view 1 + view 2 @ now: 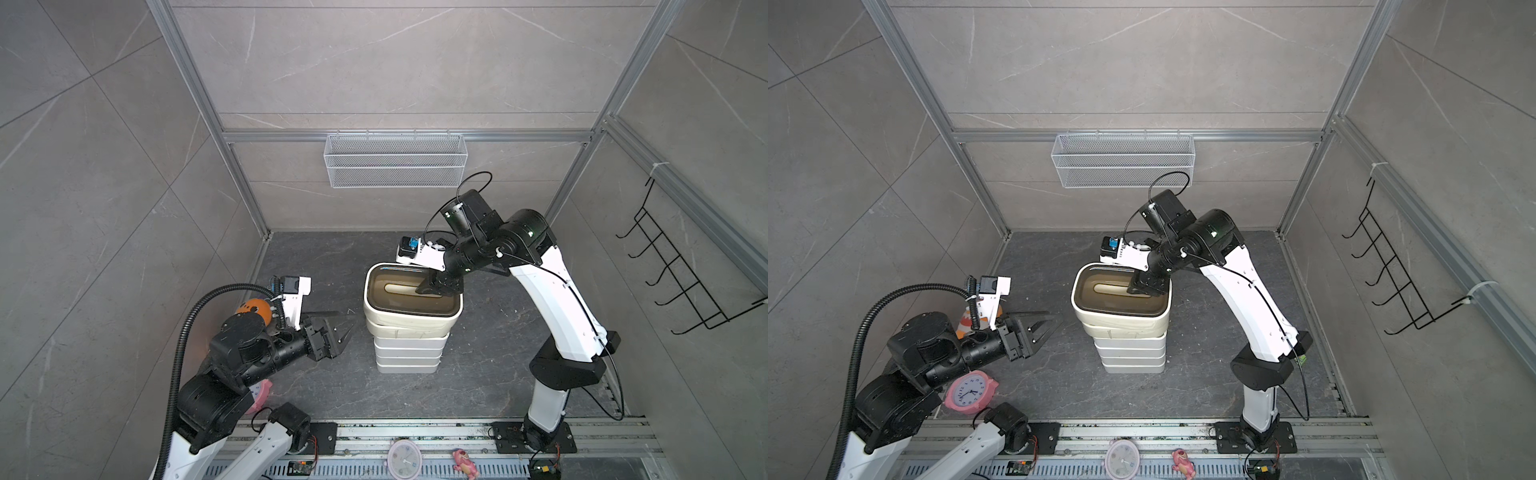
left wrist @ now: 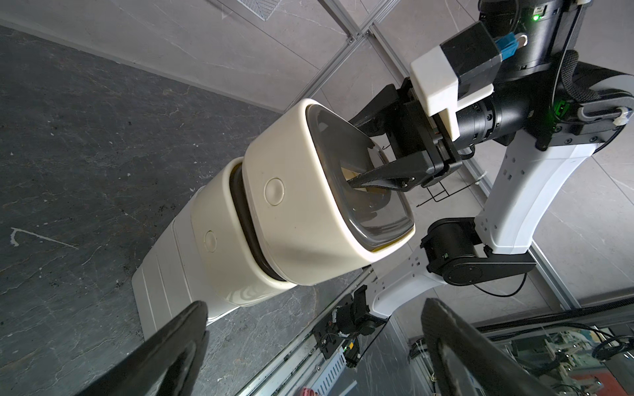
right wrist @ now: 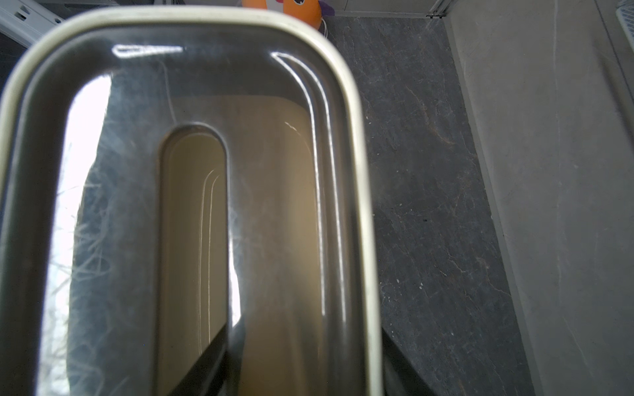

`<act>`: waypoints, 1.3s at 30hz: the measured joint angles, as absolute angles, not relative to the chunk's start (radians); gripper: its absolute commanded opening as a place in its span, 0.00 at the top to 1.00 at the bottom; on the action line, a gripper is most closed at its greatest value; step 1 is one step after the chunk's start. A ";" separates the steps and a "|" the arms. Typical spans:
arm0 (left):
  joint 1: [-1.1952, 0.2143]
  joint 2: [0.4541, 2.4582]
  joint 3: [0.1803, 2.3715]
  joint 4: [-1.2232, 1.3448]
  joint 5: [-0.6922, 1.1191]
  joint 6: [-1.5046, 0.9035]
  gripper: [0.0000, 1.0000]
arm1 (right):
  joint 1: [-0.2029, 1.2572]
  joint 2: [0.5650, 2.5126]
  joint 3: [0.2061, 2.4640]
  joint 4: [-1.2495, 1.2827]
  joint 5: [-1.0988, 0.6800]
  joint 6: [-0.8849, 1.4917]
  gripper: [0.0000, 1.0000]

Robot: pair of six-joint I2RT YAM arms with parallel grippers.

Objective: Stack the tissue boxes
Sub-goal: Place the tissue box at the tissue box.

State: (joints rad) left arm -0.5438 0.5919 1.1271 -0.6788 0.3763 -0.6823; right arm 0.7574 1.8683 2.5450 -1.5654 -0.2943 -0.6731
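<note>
L gripper (image 1: 345,321) nearest: fingers wide apart, empty, just beside the stack (image 1: 409,343). Stack on table (image 1: 478,374): white boxes (image 1: 407,361) at bottom (count unclear), lower cream box (image 1: 395,328), then top cream box (image 1: 409,311) sitting skewed. R gripper (image 1: 434,289) opening to release its wall, one finger in the slot (image 1: 401,287). No loose box seen; prob. left: finish release, square up.

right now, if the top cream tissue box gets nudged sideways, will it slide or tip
Likely to tip: the top cream box sits slightly askew on a tall, narrow stack. Its smooth rounded walls look rigid but probably slippery. Through the slot it looks empty, so probably light.
</note>
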 measured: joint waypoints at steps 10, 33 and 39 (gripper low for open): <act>-0.543 0.588 1.126 -0.675 0.377 -0.682 0.00 | 0.766 1.882 2.545 -1.526 -0.279 -0.670 0.40; -0.544 0.604 1.116 -0.649 0.400 -0.686 0.00 | 0.773 1.892 2.625 -1.497 -0.211 -0.646 0.20; -0.544 0.619 1.119 -0.650 0.405 -0.685 0.00 | 0.777 1.890 2.641 -1.491 -0.212 -0.630 0.18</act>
State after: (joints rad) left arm -0.5438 0.6189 1.1194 -0.6502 0.4053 -0.6846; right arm 0.7769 1.8900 2.6408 -1.4906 -0.2115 -0.6300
